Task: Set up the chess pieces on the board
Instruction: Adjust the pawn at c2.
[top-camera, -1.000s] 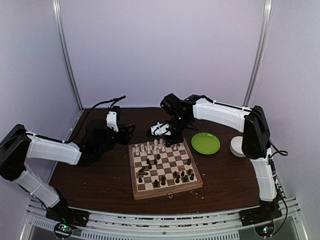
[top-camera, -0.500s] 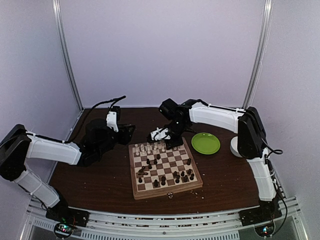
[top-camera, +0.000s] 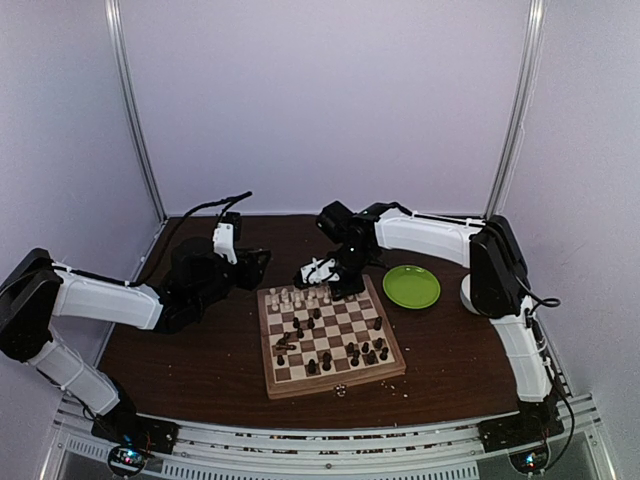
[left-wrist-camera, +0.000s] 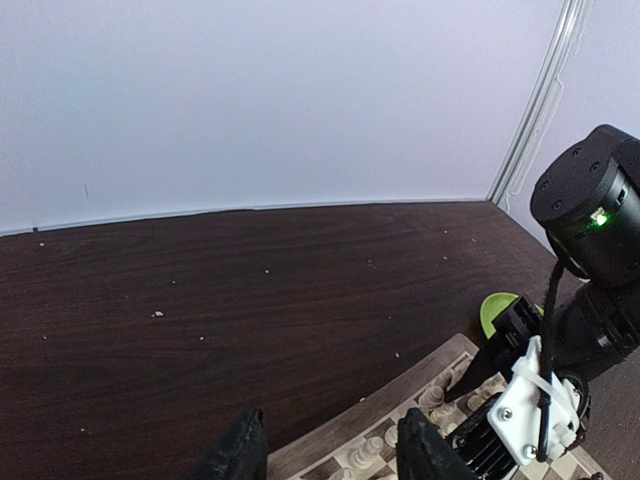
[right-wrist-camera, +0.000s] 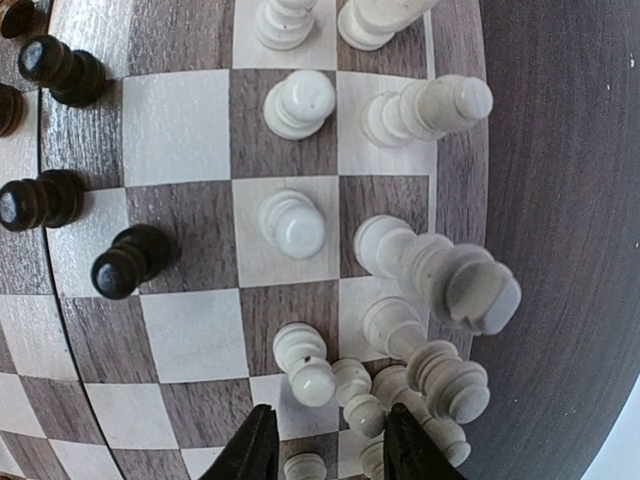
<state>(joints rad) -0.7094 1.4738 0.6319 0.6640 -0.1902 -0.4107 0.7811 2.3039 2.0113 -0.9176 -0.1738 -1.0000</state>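
A dark brown wooden table (top-camera: 200, 360) stands inside a small booth. Behind the table there is a plain pale lilac wall (top-camera: 330, 100), and similar walls close its left and right sides. Two slim metal poles (top-camera: 135, 110) rise from the far corners of the table. A silver metal rail (top-camera: 330, 455) runs along the near edge of the table. Small pale specks (left-wrist-camera: 157, 314) lie on the far part of the table. The light is soft and even.

The board (top-camera: 330, 383) is smooth wood with light and dark squares. The chess pieces (right-wrist-camera: 295, 222) are shiny turned wood. The table (left-wrist-camera: 200, 290) is dark, matt wood.
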